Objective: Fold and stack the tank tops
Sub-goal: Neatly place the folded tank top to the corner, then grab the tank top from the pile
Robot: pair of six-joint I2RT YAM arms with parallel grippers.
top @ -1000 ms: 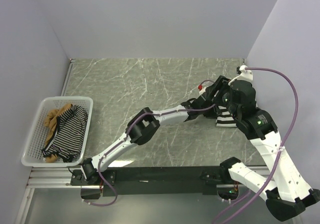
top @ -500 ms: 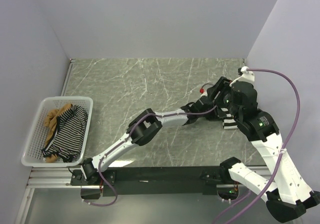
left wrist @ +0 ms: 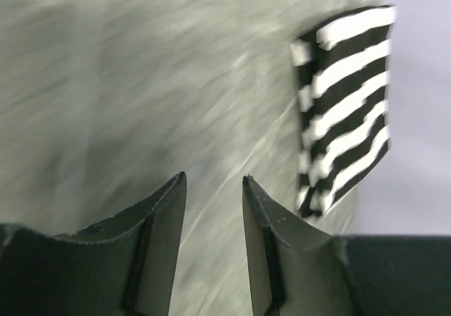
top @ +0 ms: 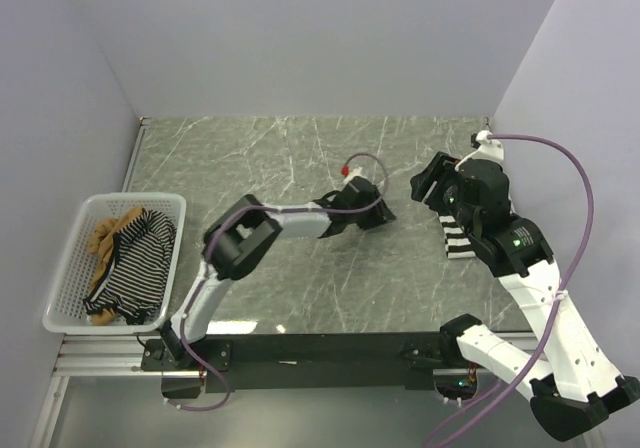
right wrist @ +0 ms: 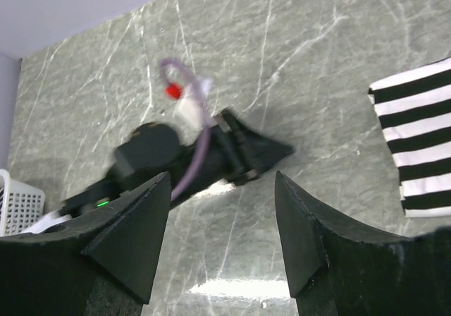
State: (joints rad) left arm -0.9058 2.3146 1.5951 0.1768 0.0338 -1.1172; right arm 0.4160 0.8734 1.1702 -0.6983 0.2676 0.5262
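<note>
The folded black-and-white wide-striped tank top [top: 458, 239] lies flat at the right of the table, partly under my right arm. It also shows in the left wrist view [left wrist: 345, 104] and the right wrist view [right wrist: 416, 147]. My left gripper [top: 384, 213] is open and empty over the middle of the table, left of that top [left wrist: 213, 178]. My right gripper [top: 426, 182] is wide open and empty, just behind and left of the top [right wrist: 222, 177]. The thin-striped top [top: 135, 263] and the tan-brown top [top: 110, 233] lie crumpled in the basket.
A white mesh basket [top: 70, 268] stands at the table's left edge; its corner shows in the right wrist view [right wrist: 14, 203]. Grey walls close the table at the back, left and right. A black rail runs along the near edge.
My left gripper has drawn back leftward from the wide-striped top to the table's middle. The top still lies partly under my right arm. My right gripper has hardly moved.
</note>
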